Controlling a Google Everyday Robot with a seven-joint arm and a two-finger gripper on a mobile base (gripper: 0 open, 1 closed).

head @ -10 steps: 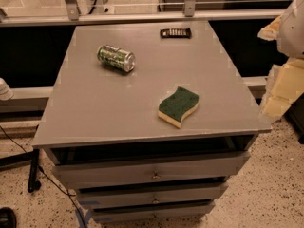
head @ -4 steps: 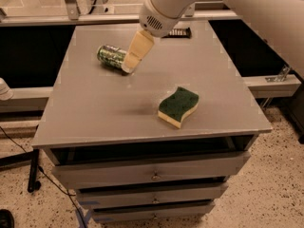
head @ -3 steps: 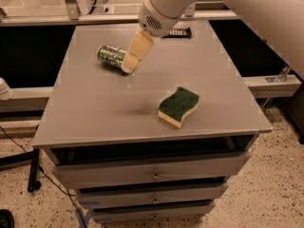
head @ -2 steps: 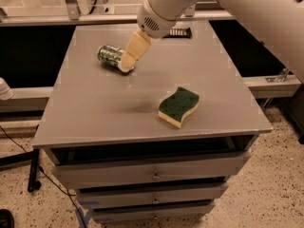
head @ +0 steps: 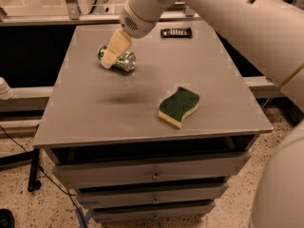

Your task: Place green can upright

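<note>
The green can (head: 122,61) lies on its side at the back left of the grey table (head: 118,113), its silver end facing front right. My gripper (head: 111,56), with cream-coloured fingers, hangs from the white arm right over the can and covers its left part. I cannot see whether it touches the can.
A green-topped yellow sponge (head: 178,106) lies at the front right of the table. A small black device (head: 176,32) lies at the back edge. Drawers sit below the tabletop. My white arm crosses the upper right of the view.
The arm came in from the right and swung over to the can. In the last second the gripper has edged left and down over it. The can and sponge have not moved.
</note>
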